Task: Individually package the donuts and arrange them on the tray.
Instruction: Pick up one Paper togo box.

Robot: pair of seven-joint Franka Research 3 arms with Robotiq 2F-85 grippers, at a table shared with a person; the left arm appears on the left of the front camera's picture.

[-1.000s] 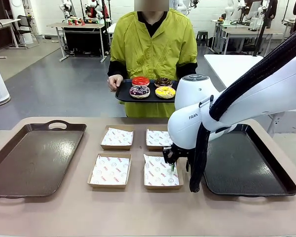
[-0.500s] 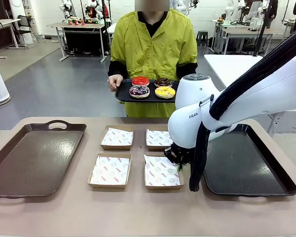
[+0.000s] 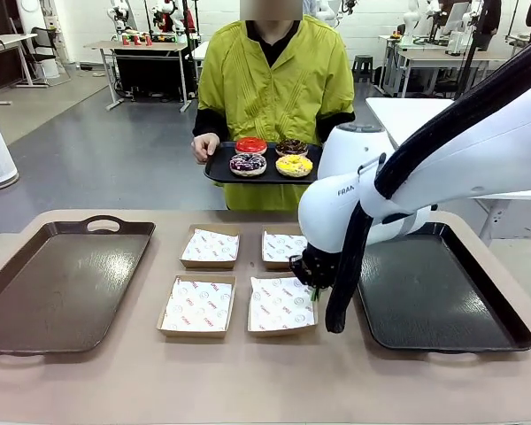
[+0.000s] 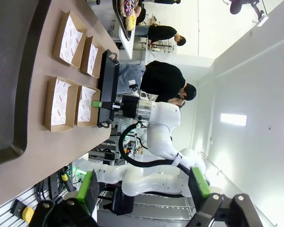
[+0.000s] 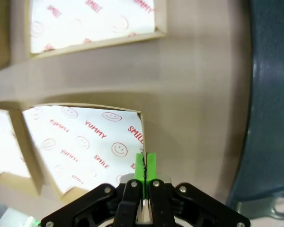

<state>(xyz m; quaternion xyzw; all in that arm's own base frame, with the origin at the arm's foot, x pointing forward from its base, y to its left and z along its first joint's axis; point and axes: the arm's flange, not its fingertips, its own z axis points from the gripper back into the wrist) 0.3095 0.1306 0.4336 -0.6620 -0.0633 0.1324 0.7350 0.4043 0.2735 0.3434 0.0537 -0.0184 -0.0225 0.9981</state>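
Four donuts lie on a black serving tray (image 3: 219,168) that a person holds beyond the far edge: red-glazed (image 3: 251,144), dark chocolate (image 3: 292,147), chocolate with sprinkles (image 3: 247,164) and yellow-iced (image 3: 294,165). Four paper-lined cardboard boxes stand mid-table. My right gripper (image 3: 311,283) is shut on the right wall of the near-right box (image 3: 279,305). The right wrist view shows the green pads (image 5: 140,166) pinched on that box's (image 5: 80,142) rim. My left gripper (image 4: 144,187) is open and holds nothing, high off the table.
A brown tray (image 3: 35,301) lies at the table's left and a dark tray (image 3: 442,301) at its right, beside my right arm. The other boxes are near-left (image 3: 196,305), far-left (image 3: 211,246) and far-right (image 3: 281,247).
My right gripper has shut on the near-right box's wall and moved left, dragging the box a little toward the near-left box. The left gripper has stayed open.
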